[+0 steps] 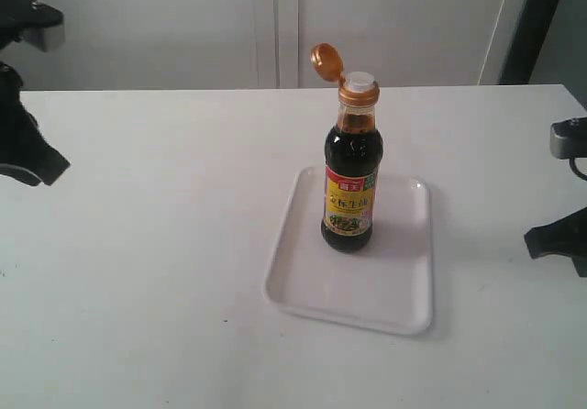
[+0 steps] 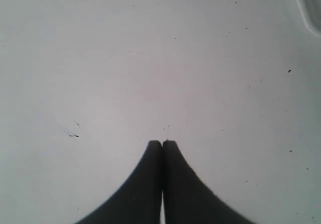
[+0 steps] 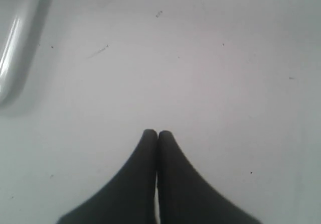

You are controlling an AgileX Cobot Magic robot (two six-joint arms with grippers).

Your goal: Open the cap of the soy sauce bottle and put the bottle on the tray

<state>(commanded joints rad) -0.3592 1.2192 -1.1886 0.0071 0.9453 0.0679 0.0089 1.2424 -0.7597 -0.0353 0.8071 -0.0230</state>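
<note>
Exterior view, operator: your left gripper point(image 2: 161, 142) is clenched on nothing above the bare table point(image 1: 138, 244) at the left. Mid-frame, the soy sauce bottle point(image 1: 349, 184) stands upright on the tray point(image 1: 303, 281), its cap point(image 1: 326, 61) flipped open. Your right gripper point(image 3: 157, 132) is clenched empty too.

Even, bright, diffuse light; soft shadow beside the bottle point(image 1: 348, 189); wrist views slightly soft, with dark fingers.
</note>
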